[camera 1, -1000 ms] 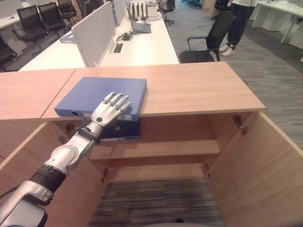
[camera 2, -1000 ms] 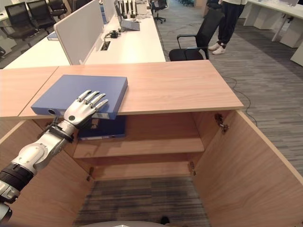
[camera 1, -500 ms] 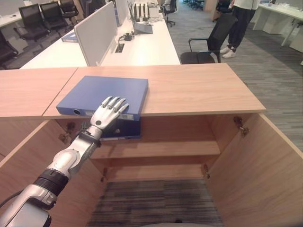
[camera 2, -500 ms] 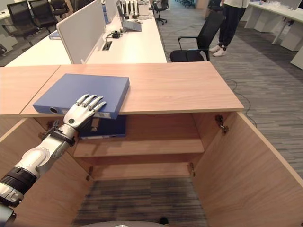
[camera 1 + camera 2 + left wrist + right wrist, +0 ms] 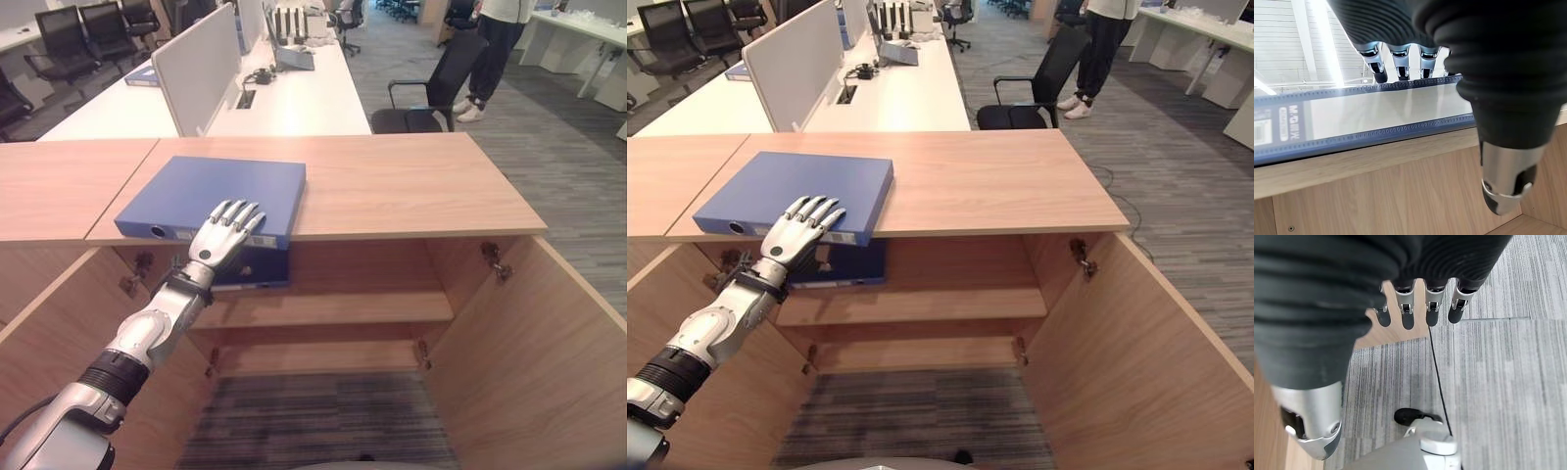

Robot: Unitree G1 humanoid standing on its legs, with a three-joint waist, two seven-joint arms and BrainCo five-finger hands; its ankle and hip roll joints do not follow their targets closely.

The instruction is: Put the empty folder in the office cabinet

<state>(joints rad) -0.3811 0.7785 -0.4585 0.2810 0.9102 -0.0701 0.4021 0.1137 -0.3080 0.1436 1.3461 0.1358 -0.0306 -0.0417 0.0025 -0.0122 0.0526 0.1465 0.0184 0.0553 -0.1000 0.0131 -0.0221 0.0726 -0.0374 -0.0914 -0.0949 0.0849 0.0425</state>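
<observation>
A blue folder (image 5: 211, 194) lies flat on the left part of the wooden cabinet top (image 5: 411, 181), its spine (image 5: 1366, 117) facing me and overhanging the front edge a little. My left hand (image 5: 223, 235) rests on the folder's front right corner with straight fingers (image 5: 1400, 56) laid on top. Its thumb (image 5: 1506, 181) hangs below the edge, in front of the cabinet opening. A second blue folder (image 5: 257, 269) lies inside the cabinet just under the top. My right hand (image 5: 1420, 308) hangs with straight fingers above the carpet, holding nothing.
Both cabinet doors stand wide open, the left door (image 5: 59, 333) and the right door (image 5: 549, 343). A wooden shelf (image 5: 333, 308) crosses the inside. Behind are a white desk (image 5: 294, 98) with a divider, a black chair (image 5: 431, 88) and a standing person (image 5: 490, 39).
My left hand has slid back a little toward the folder's front edge, fingers still straight. The folder has stayed where it was; the camera shifted slightly.
</observation>
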